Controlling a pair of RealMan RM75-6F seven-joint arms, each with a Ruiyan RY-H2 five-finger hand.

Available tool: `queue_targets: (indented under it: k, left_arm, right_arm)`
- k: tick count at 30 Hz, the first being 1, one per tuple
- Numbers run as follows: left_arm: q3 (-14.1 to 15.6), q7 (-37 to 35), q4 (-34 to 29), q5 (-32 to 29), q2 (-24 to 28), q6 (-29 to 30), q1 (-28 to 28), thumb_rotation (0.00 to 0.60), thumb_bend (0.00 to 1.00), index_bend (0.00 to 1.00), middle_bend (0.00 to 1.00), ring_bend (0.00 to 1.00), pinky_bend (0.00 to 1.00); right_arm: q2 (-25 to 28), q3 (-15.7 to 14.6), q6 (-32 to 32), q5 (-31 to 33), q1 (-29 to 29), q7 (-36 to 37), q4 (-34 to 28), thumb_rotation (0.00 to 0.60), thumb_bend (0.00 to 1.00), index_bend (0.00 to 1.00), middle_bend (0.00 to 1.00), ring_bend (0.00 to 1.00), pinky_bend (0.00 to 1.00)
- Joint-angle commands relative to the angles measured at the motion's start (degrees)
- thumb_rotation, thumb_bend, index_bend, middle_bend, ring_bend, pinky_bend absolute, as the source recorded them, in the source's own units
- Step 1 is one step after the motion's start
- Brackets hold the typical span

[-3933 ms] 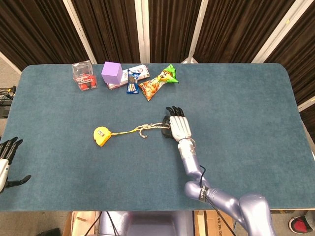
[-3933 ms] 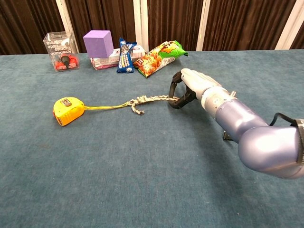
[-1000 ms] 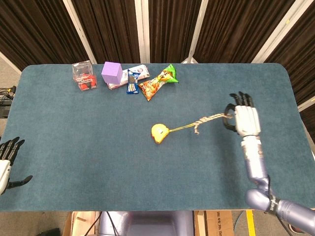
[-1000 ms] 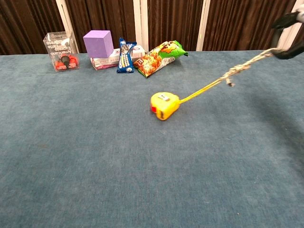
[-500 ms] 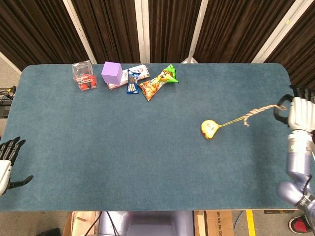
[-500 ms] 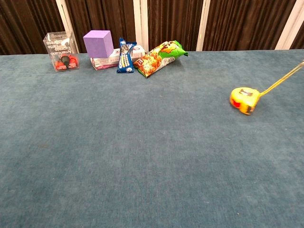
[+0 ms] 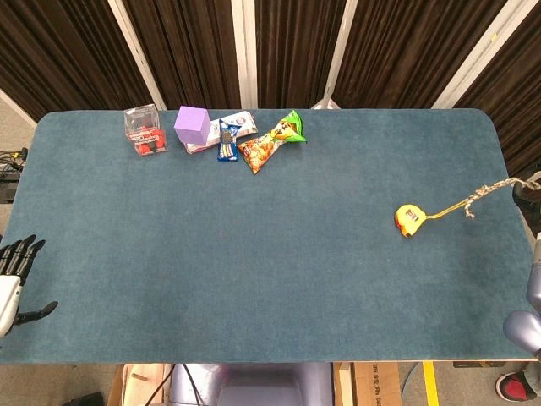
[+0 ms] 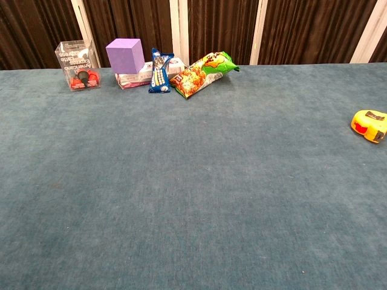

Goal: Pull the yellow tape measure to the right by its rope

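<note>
Left hand [image 7: 12,275] at the near left table edge, fingers spread, holding nothing. Right arm [image 7: 526,326] shows at the near right corner; its hand is partly out of frame. Yellow tape measure [image 7: 407,220] lies near the table's right edge, rope [image 7: 473,200] stretched rightward past it. Snack packets [image 7: 270,142], purple cube [image 7: 192,124], clear box [image 7: 144,130] line the far edge.

Blue table [image 7: 254,254] carries yellow tape measure [image 7: 407,221] (far right), purple cube [image 7: 192,124], snack packets [image 7: 269,142]
</note>
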Motion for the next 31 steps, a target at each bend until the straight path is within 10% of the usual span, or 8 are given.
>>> queue_targets:
  k: [1, 12, 19, 31]
  left_arm:
    - [-0.01, -0.01, -0.02, -0.07, 0.01, 0.04, 0.04, 0.600, 0.00, 0.00, 0.00, 0.00, 0.00]
    - [0.11, -0.24, 0.21, 0.52, 0.17, 0.63, 0.25, 0.600, 0.00, 0.00, 0.00, 0.00, 0.00]
    - [0.17, -0.08, 0.68, 1.53, -0.02, 1.63, 0.42, 0.600, 0.00, 0.00, 0.00, 0.00, 0.00]
    - [0.25, 1.06, 1.91, 3.02, -0.75, 3.53, 0.90, 0.600, 0.00, 0.00, 0.00, 0.00, 0.00]
  right_arm:
    - [1.06, -1.20, -0.97, -0.37, -0.56, -0.84, -2.27, 0.600, 0.51, 0.01, 0.01, 0.00, 0.00]
    - [4.24, -4.70, 3.29, -5.67, -4.53, -0.08, -15.97, 0.600, 0.37, 0.00, 0.00, 0.00, 0.00]
    - [6.71, -13.17, 12.16, -22.19, -12.64, 4.88, -28.21, 0.600, 0.36, 0.00, 0.00, 0.00, 0.00]
    - [6.69, -23.54, 26.51, -40.52, -22.40, 6.27, -24.30, 0.600, 0.35, 0.00, 0.00, 0.00, 0.00]
